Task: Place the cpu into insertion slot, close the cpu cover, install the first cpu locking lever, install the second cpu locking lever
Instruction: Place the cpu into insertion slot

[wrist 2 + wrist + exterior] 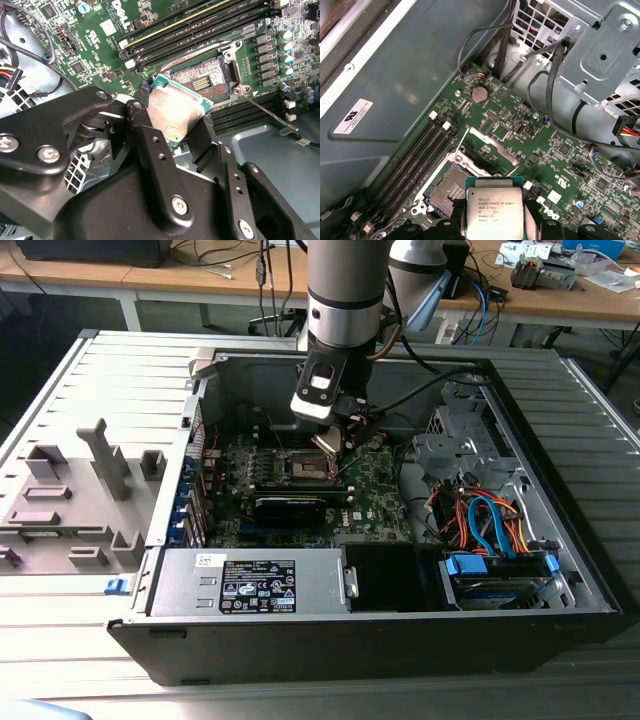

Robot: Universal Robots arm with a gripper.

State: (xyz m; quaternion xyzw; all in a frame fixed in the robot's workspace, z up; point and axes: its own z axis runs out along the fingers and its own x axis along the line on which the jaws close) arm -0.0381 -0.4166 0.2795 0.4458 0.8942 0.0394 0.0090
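Inside the open computer case, my gripper point(330, 443) is shut on the cpu point(177, 112), a flat square chip with a silvery top and a green edge. The black fingers point(202, 132) clamp two opposite sides of it. In the first wrist view the cpu point(494, 212) hangs just above and beside the insertion slot point(449, 187). The insertion slot point(205, 80) lies uncovered, its dark contact field showing inside the silver rim. The cpu cover point(489, 145) stands raised at the slot's far side. A thin locking lever point(267, 112) sticks out from the slot's corner.
A long black card point(290, 508) lies in front of the socket. The power supply point(250, 585) and a bundle of orange and blue cables point(485, 520) fill the case's near side. Memory slots point(415, 160) run alongside the socket. The metal drive cage point(600, 55) stands close by.
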